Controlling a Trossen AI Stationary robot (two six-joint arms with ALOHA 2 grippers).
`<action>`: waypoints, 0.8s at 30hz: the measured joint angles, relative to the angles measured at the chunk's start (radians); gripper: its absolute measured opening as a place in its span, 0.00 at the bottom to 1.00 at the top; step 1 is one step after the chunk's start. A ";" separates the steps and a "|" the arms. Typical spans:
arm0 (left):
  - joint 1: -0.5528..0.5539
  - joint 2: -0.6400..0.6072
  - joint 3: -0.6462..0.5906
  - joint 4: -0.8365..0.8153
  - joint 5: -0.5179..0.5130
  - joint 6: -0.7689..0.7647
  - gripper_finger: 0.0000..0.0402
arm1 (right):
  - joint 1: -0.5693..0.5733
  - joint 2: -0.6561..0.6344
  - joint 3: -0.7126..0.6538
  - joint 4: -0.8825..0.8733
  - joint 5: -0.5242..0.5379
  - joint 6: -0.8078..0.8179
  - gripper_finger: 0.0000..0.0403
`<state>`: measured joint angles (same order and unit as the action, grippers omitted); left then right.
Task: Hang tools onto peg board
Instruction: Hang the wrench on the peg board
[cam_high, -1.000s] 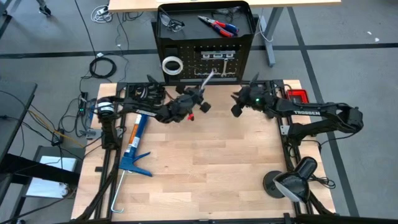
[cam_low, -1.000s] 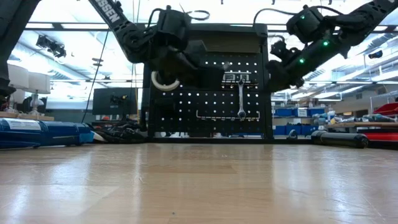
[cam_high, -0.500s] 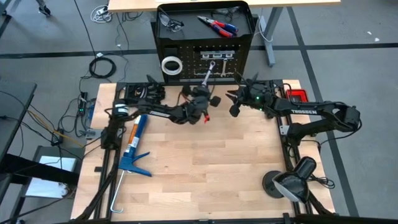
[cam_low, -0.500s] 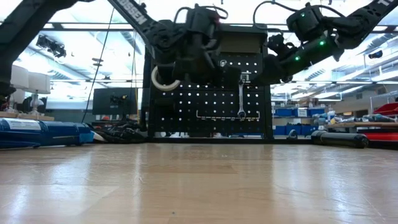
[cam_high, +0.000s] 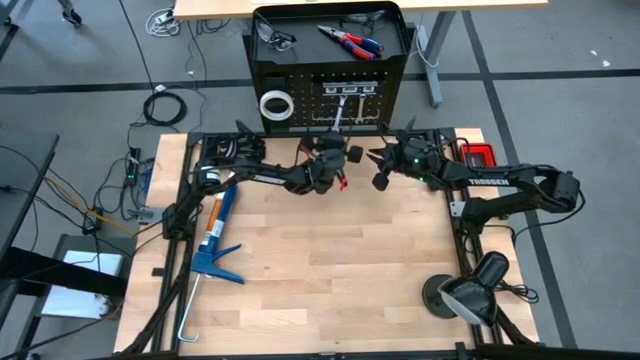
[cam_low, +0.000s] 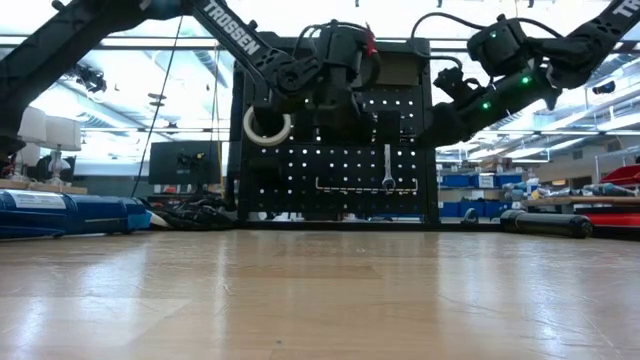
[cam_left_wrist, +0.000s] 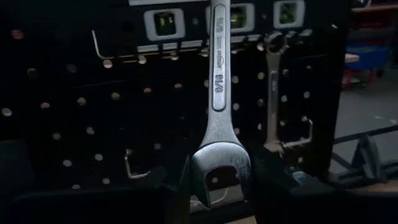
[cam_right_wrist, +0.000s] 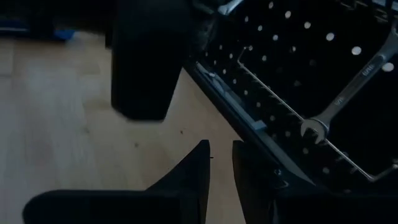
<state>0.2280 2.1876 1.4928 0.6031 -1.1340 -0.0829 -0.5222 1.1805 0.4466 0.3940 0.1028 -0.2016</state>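
Observation:
The black peg board (cam_high: 300, 95) stands upright past the table's far edge, with red-and-blue pliers (cam_high: 352, 40) and safety glasses (cam_high: 275, 38) on its tray top. One silver wrench (cam_left_wrist: 272, 93) hangs from a hook on the board. My left gripper (cam_high: 335, 152) is close in front of the board, shut on a second silver wrench (cam_left_wrist: 217, 93). My right gripper (cam_high: 378, 168) is partly open and empty, just right of the left one and above the table's far edge (cam_right_wrist: 221, 155). My left gripper pinches the wrench's open-jaw end (cam_left_wrist: 221, 163) between its two fingers (cam_left_wrist: 180, 190). The fingers come level from the table's near side, along the wrench. The shank runs on past the fingertips to the board's upper hooks, clear of the table. Whether its far end touches the board, I cannot tell.
A white tape roll (cam_high: 276, 103) hangs on the board's left part. A big blue caulking gun (cam_high: 215, 235) lies along the table's left edge. A red box (cam_high: 477, 155) is at the far right corner and a black lamp-like stand (cam_high: 465, 290) at the near right.
My left gripper has gone toward the table's far edge and to the right, up to the peg board, still shut on the wrench. The wrench has turned from a slant until it points straight at the board's hooks. My right gripper has stayed about where it was.

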 joint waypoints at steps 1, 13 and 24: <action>0.007 0.000 0.000 -0.001 0.001 -0.005 0.26 | -0.005 0.000 -0.002 0.003 0.000 0.000 0.19; 0.055 0.000 0.035 -0.245 0.078 -0.235 0.26 | -0.016 0.000 -0.002 0.061 -0.066 0.022 0.18; 0.050 0.000 0.035 -0.260 0.082 -0.238 0.26 | -0.016 0.000 -0.002 0.061 -0.071 0.023 0.18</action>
<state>0.2785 2.1872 1.5276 0.3429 -1.0519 -0.3210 -0.5381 1.1805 0.4446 0.4549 0.0315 -0.1786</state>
